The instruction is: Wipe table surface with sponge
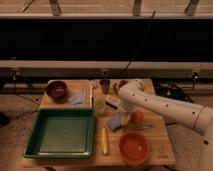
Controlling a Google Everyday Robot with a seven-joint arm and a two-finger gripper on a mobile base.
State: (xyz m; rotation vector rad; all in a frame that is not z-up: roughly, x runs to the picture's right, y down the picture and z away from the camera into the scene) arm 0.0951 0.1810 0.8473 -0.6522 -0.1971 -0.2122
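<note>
Gripper [123, 116] is down at the sponge [115, 122] (can't tell if it's clamped), so I'd press flat & sweep bare table [156, 136] w/o bumping the orange thing [136, 116].

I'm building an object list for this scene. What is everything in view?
table: 1, light wood, centre
tray: 1, green, front left of table
dark bowl: 1, dark red, back left
orange bowl: 1, orange-red, front right
cloth: 1, blue-grey, right of the dark bowl
pale cup: 1, yellow-green, by the tray's back right corner
dark cup: 1, dark, back centre
sponge: 1, blue, mid-table at the gripper
round item: 1, orange, right of the sponge
long item: 1, yellow, between tray and orange bowl
arm: 1, white, reaching in from the right
gripper: 1, down at the sponge
</note>
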